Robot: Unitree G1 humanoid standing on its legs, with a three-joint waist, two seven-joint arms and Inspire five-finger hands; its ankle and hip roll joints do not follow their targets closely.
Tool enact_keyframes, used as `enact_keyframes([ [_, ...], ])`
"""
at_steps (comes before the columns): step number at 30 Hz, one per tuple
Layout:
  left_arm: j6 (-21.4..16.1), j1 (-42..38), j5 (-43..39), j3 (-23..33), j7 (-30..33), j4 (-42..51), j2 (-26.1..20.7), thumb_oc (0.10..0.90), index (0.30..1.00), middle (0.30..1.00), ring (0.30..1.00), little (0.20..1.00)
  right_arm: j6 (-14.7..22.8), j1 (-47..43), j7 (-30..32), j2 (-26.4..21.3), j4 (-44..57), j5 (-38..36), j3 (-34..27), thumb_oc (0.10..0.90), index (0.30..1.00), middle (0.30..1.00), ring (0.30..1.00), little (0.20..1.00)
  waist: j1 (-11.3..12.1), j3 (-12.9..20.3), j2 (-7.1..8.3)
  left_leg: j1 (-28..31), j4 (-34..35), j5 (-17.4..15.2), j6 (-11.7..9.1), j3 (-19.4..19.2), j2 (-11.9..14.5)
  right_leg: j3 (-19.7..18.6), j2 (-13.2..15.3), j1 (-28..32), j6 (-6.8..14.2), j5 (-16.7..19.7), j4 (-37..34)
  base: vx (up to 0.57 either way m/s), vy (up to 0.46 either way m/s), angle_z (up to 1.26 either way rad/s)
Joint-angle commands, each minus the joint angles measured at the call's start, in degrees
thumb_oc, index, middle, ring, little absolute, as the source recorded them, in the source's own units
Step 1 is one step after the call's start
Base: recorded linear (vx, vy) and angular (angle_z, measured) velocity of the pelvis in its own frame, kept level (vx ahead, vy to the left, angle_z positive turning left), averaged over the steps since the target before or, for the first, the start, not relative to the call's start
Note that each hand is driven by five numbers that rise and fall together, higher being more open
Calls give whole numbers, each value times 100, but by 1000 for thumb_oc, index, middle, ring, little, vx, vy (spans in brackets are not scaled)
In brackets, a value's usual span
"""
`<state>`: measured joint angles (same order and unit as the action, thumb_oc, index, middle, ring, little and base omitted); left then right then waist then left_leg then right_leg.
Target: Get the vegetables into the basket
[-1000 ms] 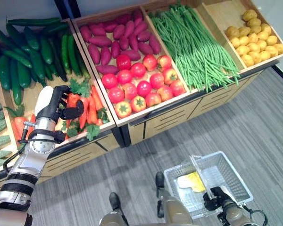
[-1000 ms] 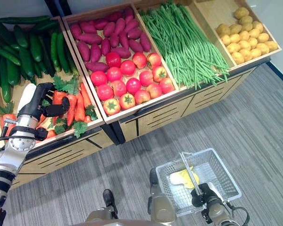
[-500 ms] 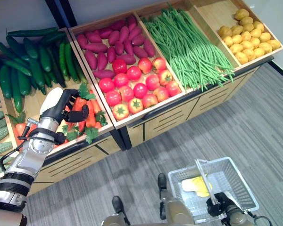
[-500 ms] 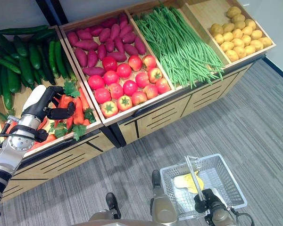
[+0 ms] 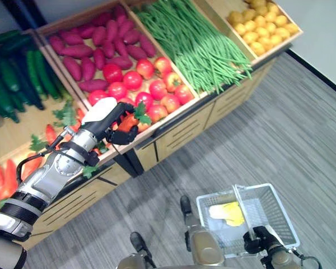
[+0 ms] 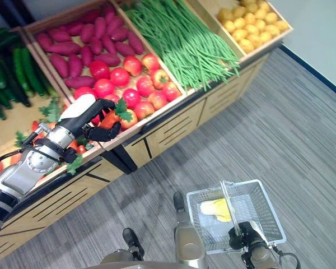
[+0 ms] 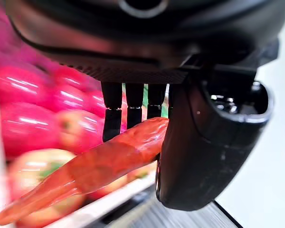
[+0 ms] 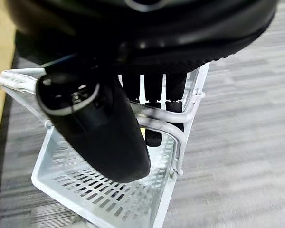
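Grey floor [image 5: 302,129] lies below; our left hand [image 5: 103,115] grips a carrot [image 7: 90,171], our right hand [image 8: 104,128] clasps the basket [image 5: 280,210] handle [image 8: 173,126].

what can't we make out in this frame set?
- Yellow item in the basket: too small in the eye views to identify.
- Carrot leaves: out of the left wrist view, behind the left hand.
- Basket contents in the right wrist view: hidden by the right hand on the handle.
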<state>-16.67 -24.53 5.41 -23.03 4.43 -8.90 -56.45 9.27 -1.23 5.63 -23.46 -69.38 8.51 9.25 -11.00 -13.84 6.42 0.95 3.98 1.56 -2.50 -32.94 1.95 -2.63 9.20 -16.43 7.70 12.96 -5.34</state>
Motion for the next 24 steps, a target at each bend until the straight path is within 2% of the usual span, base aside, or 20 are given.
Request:
enact_keyframes([
  [1, -361, -541, -437, 508, 238, 258, -413, 400, 300, 300, 300, 300, 82, 29, 50, -224, -84, -94, 108, 400, 300, 300, 300, 300, 253, 327, -284, -527, -602, -330, -154, 145, 536, 352, 462, 157, 556, -210, 1036, -86, 64, -72],
  [2, -347, -509, -473, 545, 221, 303, -446, 400, 300, 300, 300, 300, 80, 24, 56, -215, -117, -98, 100, 400, 300, 300, 300, 300, 303, 345, -298, -532, -576, -301, -146, 63, 563, 534, 466, 264, 502, -388, 1181, -173, 138, -65],
  [3, -323, -334, -491, 697, 144, 473, -542, 400, 300, 300, 300, 300, 97, 48, 44, -196, -75, -77, 117, 400, 300, 300, 300, 300, 436, 464, -288, -501, -424, -190, -98, -240, 573, 875, 397, 627, 414, -710, 1527, -124, 105, -68],
  [4, -320, -316, -491, 709, 141, 483, -543, 400, 300, 300, 300, 300, 97, 52, 44, -197, -75, -77, 121, 400, 300, 300, 300, 300, 443, 461, -284, -481, -409, -185, -101, -251, 568, 865, 397, 632, 414, -717, 1533, -114, 87, -96],
  [6, -299, -191, -507, 844, 90, 606, -607, 400, 300, 300, 300, 300, 81, 7, 42, -221, -111, -84, 102, 400, 300, 300, 300, 300, 567, 532, -270, -495, -356, -128, -87, -444, 584, 1074, 365, 867, 372, -830, 1612, -54, 17, -106],
  [8, -295, 40, -486, 1033, 70, 655, -645, 400, 300, 300, 300, 300, 77, -15, 46, -240, -113, -96, 101, 400, 300, 300, 300, 300, 713, 591, -191, -477, -388, -91, -92, -776, 598, 1279, 310, 1126, 354, -840, 1409, -43, -41, -133],
  [9, -292, 98, -465, 1103, 78, 662, -653, 400, 300, 300, 300, 300, 77, -25, 63, -229, -115, -82, 93, 400, 300, 300, 300, 300, 764, 585, -171, -441, -396, -79, -116, -857, 635, 1458, 332, 1075, 335, -853, 1293, 15, -203, -119],
  [10, -315, 238, -486, 1256, 66, 730, -572, 400, 300, 300, 300, 300, 83, 10, 61, -227, -91, -76, 76, 400, 300, 300, 300, 300, 701, 555, -198, -413, -554, -22, -219, -968, 756, 1409, 202, 1043, 250, -1073, 1091, 26, -189, -64],
  [13, -322, 250, -533, 1240, 45, 723, -480, 400, 300, 300, 300, 300, 67, 44, 68, -279, -115, -87, 41, 400, 300, 300, 300, 300, 656, 549, -249, -401, -567, 48, -295, -999, 838, 1398, 119, 1102, 190, -1201, 916, 17, -136, -40],
  [17, -336, 302, -605, 1242, -39, 789, -346, 400, 300, 300, 300, 300, 56, 140, 57, -332, -94, -102, -27, 400, 300, 300, 300, 300, 574, 529, -339, -389, -519, 294, -469, -1058, 994, 1289, -34, 1184, 133, -1241, 654, -9, -164, -16],
  [21, -332, 176, -818, 1091, -67, 729, 59, 400, 300, 300, 300, 300, 82, 322, 76, -477, -98, -223, -162, 400, 300, 300, 300, 300, 456, 525, -557, -332, -446, 626, -689, -958, 1190, 1225, -280, 1312, -44, -1409, 615, 7, -210, -11],
  [24, -325, 109, -837, 988, -97, 695, 192, 400, 300, 300, 300, 300, 98, 381, 81, -513, -68, -270, -192, 400, 300, 300, 300, 300, 420, 494, -631, -355, -512, 693, -770, -890, 1281, 1208, -353, 1347, -124, -1471, 639, -1, -146, 1],
])
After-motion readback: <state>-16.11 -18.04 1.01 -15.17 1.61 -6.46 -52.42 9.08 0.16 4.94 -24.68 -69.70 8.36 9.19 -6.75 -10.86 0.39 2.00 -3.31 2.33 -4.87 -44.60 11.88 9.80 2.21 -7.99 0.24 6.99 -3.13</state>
